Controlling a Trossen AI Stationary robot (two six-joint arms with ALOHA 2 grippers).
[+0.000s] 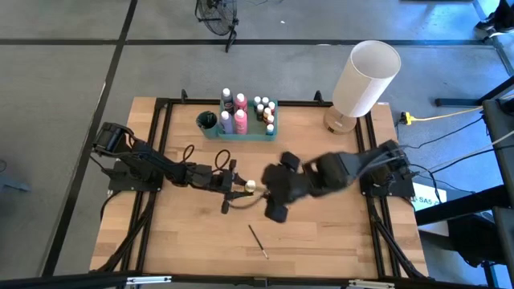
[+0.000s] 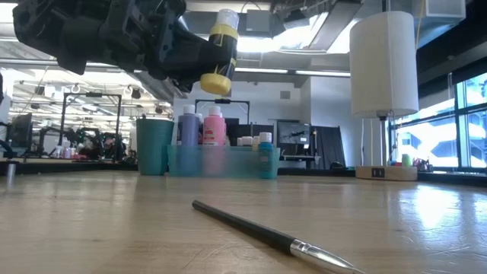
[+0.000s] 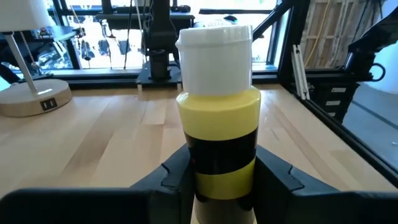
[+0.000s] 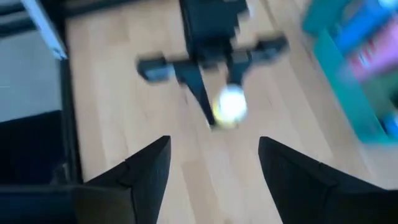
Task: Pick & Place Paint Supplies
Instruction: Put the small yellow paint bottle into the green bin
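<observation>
Now the left hand (image 3: 217, 186) clamps the yellow bottle (image 3: 219, 124); the right hand (image 4: 214, 168), open, could knock it loose.

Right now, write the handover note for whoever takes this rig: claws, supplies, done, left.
Left claw: shut on the yellow paint bottle, held above mid-table.
Right claw: open, empty, facing the left claw and the bottle.
Green tray at the table's far edge: holds pink, purple and several small paint bottles; a teal cup stands beside it.
Paintbrush: loose on the table near the front edge.
Done: most bottles sit in the tray.
Left: place the yellow bottle, then pick up the paintbrush.
</observation>
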